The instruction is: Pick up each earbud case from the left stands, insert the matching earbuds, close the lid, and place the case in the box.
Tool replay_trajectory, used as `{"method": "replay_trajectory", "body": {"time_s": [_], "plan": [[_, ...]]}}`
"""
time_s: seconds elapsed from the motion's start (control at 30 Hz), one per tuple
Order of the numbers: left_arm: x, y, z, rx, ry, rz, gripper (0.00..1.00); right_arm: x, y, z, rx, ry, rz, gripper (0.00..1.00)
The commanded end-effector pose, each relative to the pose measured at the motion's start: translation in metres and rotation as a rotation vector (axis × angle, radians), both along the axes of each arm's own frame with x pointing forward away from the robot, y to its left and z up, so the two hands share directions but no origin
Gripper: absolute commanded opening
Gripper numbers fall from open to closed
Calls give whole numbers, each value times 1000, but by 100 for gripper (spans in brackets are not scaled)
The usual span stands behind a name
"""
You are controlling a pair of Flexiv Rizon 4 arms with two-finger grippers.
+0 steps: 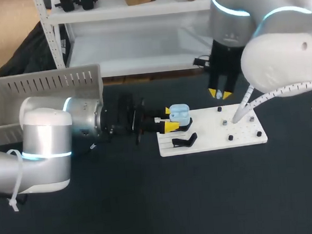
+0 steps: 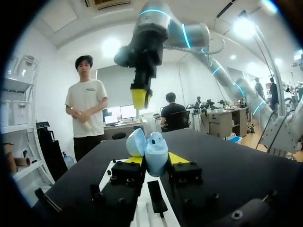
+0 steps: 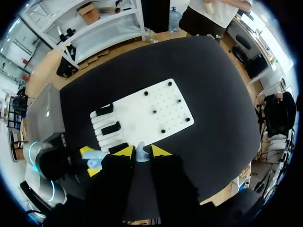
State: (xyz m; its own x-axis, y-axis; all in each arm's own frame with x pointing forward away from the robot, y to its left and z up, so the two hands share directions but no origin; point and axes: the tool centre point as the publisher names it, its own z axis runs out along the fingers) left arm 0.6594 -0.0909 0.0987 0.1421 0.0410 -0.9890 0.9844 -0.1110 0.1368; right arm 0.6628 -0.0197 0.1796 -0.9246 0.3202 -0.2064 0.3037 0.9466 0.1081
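Left gripper [image 1: 170,120], on the arm entering from the left: its fingers pinch the light blue earbud case [image 1: 179,113] from two sides, just over the left end of the white board [image 1: 242,135] and above the black stands [image 1: 184,142]. The head view shows the case open, its lid and body apart. The left wrist view shows its lid [image 2: 136,142] swung open and the case body seated between the two yellow tips. Right gripper [image 1: 220,94]: it hangs tips-down over the far edge of the board, apart from the case. In the head view its tips hold a small pale earbud. The right wrist view also shows the small pale earbud [image 3: 141,154] nipped between them. That view also looks straight down on the board. It separates three black stands at the left end from the small black pegs [image 3: 179,100] scattered over the right part. The grey box [image 1: 48,89] stands at the far left of the dark table [image 1: 150,202], beside the left arm.
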Motion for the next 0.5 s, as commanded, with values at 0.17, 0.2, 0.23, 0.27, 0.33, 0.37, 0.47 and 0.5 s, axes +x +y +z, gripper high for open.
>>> {"method": "replay_trajectory", "body": {"time_s": [0.17, 0.2, 0.23, 0.27, 0.33, 0.37, 0.47, 0.5], "plan": [[-1, 0, 0, -2, -2, 4, 0, -16, 30, 13, 5, -13, 105, 0], [-1, 0, 0, -2, -2, 4, 0, -16, 30, 13, 5, -13, 105, 0], [-1, 0, 0, -2, -2, 4, 0, -16, 30, 13, 5, -13, 105, 0], [-1, 0, 0, -2, -2, 4, 0, -16, 30, 13, 5, -13, 105, 0], [-1, 0, 0, -2, -2, 4, 0, -16, 30, 13, 5, -13, 105, 0], [-1, 0, 0, -2, -2, 4, 0, -16, 30, 13, 5, -13, 105, 0], [-1, 0, 0, -2, -2, 4, 0, -16, 30, 13, 5, -13, 105, 0], [-1, 0, 0, -2, -2, 4, 0, -16, 30, 13, 5, -13, 105, 0]]}}
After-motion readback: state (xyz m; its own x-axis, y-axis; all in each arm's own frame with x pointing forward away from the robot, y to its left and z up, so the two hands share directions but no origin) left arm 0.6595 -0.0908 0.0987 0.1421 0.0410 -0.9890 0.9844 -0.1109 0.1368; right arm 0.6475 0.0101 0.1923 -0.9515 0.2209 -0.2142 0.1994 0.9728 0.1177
